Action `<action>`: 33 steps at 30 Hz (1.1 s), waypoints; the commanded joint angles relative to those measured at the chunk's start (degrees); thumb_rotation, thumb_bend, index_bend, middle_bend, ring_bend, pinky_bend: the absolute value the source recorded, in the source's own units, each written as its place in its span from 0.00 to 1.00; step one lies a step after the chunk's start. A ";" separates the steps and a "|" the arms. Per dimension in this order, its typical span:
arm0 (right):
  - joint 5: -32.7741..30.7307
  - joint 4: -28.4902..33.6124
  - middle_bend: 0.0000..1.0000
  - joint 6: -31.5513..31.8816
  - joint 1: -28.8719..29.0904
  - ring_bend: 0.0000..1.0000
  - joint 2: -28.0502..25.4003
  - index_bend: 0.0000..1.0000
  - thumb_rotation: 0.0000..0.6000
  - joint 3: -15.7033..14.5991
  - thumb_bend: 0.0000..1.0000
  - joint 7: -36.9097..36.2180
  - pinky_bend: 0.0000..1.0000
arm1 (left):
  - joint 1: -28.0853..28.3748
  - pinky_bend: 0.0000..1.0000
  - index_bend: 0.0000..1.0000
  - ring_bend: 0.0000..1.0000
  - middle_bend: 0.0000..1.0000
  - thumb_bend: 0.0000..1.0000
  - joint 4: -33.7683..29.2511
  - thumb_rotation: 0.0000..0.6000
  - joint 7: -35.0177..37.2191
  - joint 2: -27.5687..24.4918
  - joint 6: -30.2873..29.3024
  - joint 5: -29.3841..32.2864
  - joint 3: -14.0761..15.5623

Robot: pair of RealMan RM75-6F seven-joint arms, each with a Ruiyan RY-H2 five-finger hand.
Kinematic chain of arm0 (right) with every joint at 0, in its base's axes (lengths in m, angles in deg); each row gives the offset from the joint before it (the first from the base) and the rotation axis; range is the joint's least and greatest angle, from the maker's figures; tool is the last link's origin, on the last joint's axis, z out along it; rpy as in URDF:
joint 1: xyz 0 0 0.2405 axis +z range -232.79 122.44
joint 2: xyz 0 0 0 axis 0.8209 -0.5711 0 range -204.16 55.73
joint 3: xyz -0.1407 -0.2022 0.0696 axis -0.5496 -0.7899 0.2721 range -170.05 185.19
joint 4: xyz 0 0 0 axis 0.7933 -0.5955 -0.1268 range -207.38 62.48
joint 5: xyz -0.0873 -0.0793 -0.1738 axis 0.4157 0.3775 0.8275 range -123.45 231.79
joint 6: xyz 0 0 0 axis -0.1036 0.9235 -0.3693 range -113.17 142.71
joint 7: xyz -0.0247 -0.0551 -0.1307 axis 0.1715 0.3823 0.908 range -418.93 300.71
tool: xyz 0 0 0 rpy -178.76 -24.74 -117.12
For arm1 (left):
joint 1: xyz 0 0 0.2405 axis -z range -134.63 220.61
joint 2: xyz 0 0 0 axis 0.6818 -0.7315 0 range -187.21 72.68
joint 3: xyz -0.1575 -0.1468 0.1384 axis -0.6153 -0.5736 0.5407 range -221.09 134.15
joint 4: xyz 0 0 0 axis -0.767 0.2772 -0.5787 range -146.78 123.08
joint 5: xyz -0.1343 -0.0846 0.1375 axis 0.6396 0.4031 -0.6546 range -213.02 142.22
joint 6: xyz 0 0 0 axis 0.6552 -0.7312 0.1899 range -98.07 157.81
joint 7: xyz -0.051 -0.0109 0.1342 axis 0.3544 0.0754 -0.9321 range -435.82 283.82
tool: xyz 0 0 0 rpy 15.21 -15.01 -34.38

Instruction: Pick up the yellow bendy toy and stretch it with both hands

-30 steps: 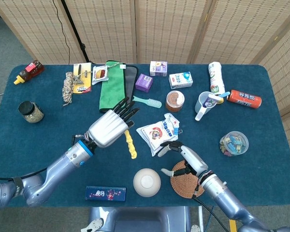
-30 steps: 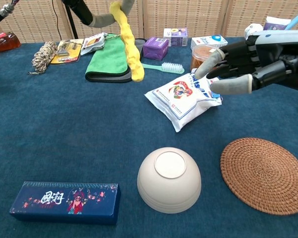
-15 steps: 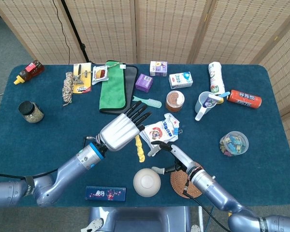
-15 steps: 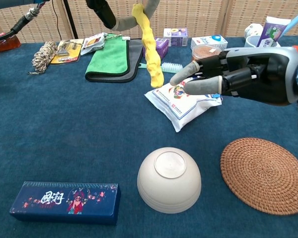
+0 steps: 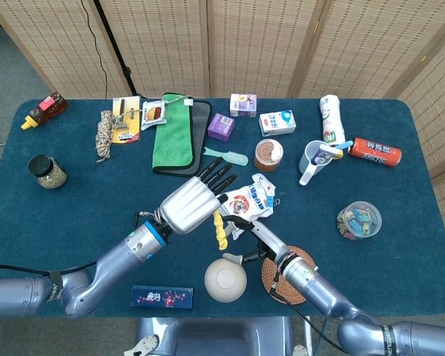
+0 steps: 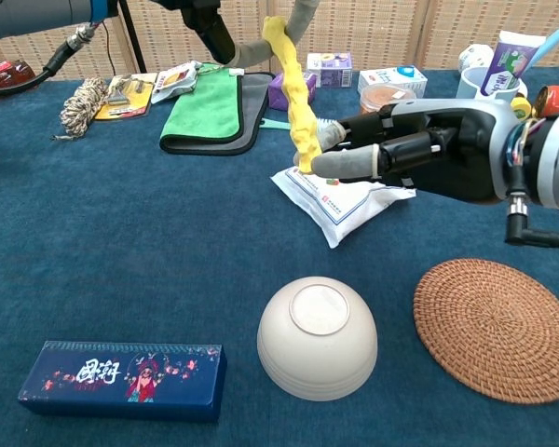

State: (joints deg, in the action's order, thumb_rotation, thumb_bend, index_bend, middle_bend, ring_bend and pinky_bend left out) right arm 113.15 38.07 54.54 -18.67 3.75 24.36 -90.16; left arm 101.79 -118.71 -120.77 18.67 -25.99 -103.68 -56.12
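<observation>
Both hands meet at the hanging yellow bendy toy (image 6: 295, 93).

The head view looks steeply down from above the near edge of the table (image 5: 74, 222), far enough to take in the whole blue top and the wicker screens (image 5: 252, 44) behind it. The chest view sits low at the near edge, looking slantingly down toward the far side, much closer in, so the bowl (image 6: 317, 337), the blue box (image 6: 123, 378) and the woven mat (image 6: 496, 328) fill its foreground. Both views share the near middle of the table: the bowl (image 5: 225, 279), the blue box (image 5: 162, 297), the woven mat (image 5: 291, 273), the snack bag (image 5: 246, 203) and the green cloth (image 5: 172, 135).
</observation>
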 commanded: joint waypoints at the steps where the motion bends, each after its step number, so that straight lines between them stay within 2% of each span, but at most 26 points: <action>1: -1.10 -0.75 0.13 0.13 0.66 0.06 0.87 0.42 1.00 0.20 0.28 0.50 0.00 | 0.30 0.00 0.74 0.02 0.15 0.50 -0.03 1.00 -0.30 0.35 0.04 0.30 0.28; 16: -3.19 -1.55 0.16 0.05 1.78 0.06 1.93 0.48 1.00 0.30 0.29 1.71 0.00 | 0.57 0.00 0.74 0.02 0.15 0.50 -0.38 1.00 -0.20 -0.41 -0.67 0.47 1.35; 33: -4.08 -2.41 0.19 -0.76 2.45 0.06 2.85 0.54 1.00 0.48 0.38 1.71 0.00 | 0.57 0.00 0.74 0.02 0.15 0.50 -0.10 1.00 0.52 -0.45 -0.87 0.46 2.34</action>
State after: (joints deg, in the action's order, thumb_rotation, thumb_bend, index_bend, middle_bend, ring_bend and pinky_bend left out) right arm 109.12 35.69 53.75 -16.25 6.56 24.84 -88.51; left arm 102.35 -118.81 -120.26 18.23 -26.85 -103.22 -53.77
